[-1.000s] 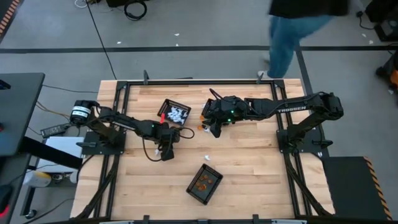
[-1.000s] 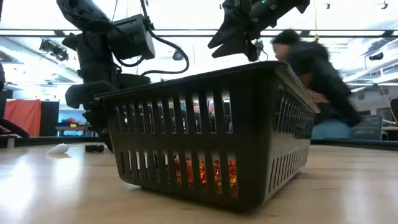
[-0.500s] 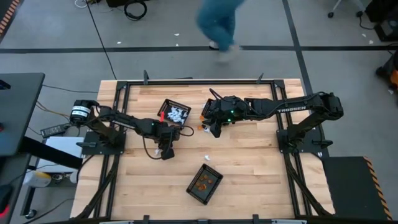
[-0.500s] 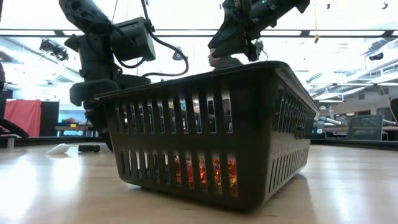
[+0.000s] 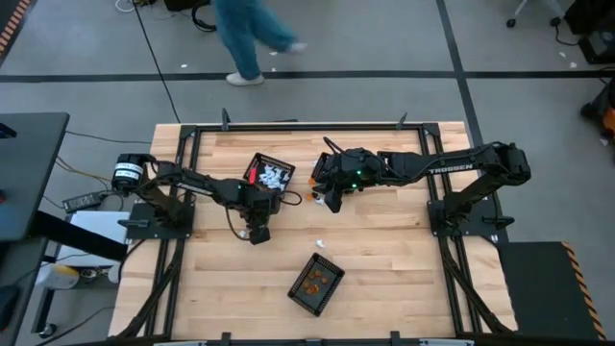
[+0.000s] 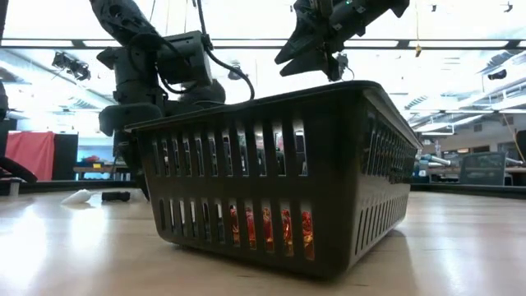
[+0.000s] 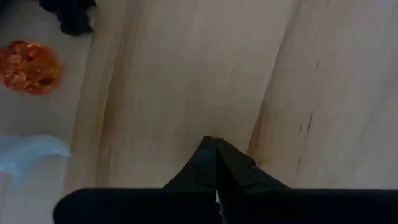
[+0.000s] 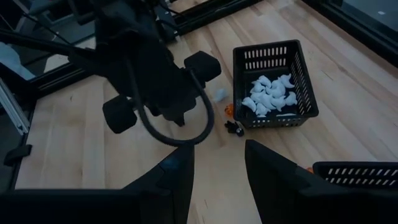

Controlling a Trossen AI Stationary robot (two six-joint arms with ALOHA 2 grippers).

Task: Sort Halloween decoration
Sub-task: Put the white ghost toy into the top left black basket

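Left of centre in the high view, the left gripper (image 5: 256,234) is pointing down at the table (image 5: 384,250) with its fingers (image 7: 214,163) pressed together, gripping nothing visible. Small white trinkets (image 5: 275,176) are lying in a black basket (image 5: 258,164) just above it. Orange trinkets (image 5: 313,283) are sitting in another basket (image 5: 332,274) at lower centre. The right gripper (image 5: 330,202) is hovering at upper centre, fingers (image 8: 272,171) apart and empty, an orange piece (image 5: 311,196) lying just beside it.

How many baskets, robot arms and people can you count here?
Baskets: 3 (white-trinket basket, orange-trinket basket, third basket under the right arm)
Robot arms: 2 (left arm, right arm)
People: 1 (person beyond the table)
Total: 6
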